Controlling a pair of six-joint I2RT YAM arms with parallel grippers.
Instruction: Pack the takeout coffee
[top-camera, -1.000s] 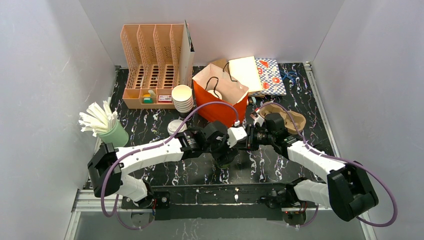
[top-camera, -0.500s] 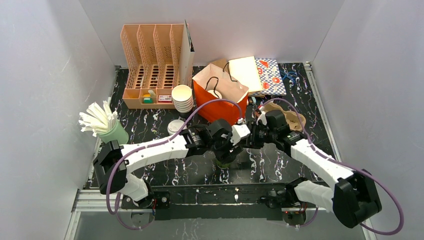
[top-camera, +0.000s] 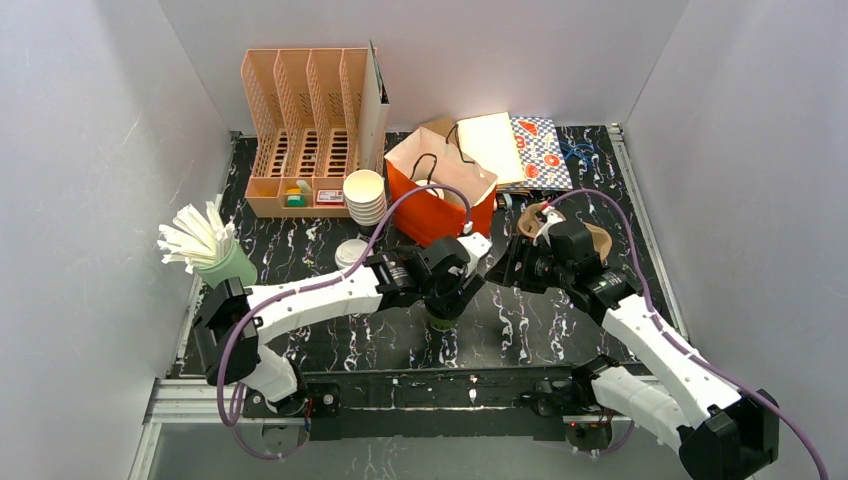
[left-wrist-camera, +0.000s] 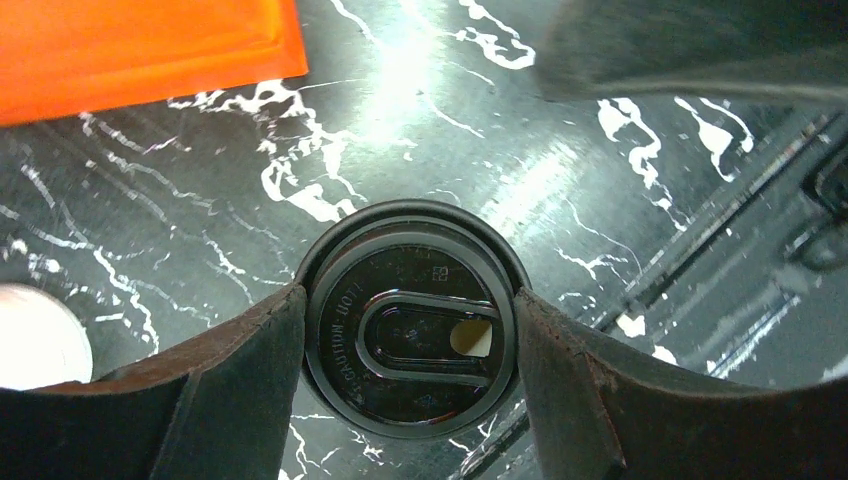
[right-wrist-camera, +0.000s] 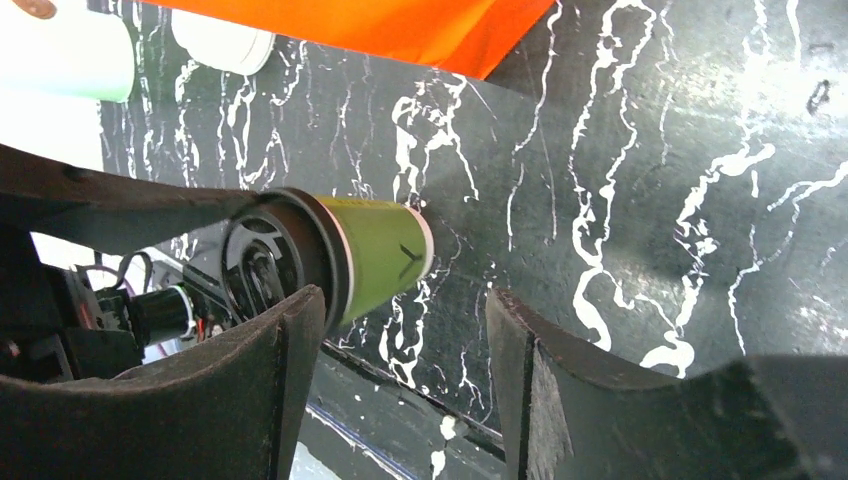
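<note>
Takeout coffee cup (right-wrist-camera: 385, 250), lime green, black lid (left-wrist-camera: 410, 330), is standing upright on the table (top-camera: 545, 335) at 6 o'clock from the orange bag (top-camera: 440, 205). I am keeping the left claw (left-wrist-camera: 410, 300) clamped on its lid; the right claw (right-wrist-camera: 405, 298) is hanging apart at 2 o'clock.

Your left fingers (left-wrist-camera: 240, 385) clasp the lime green paper cup with a black plastic lid (left-wrist-camera: 410, 320), blocking both its sides. Behind it stands the open orange paper bag (top-camera: 440, 220). Your right fingers (right-wrist-camera: 520, 360), spread wide, hang just beside the cup. Bare black marbled desk (top-camera: 520, 335) lies free toward the arm bases.
</note>
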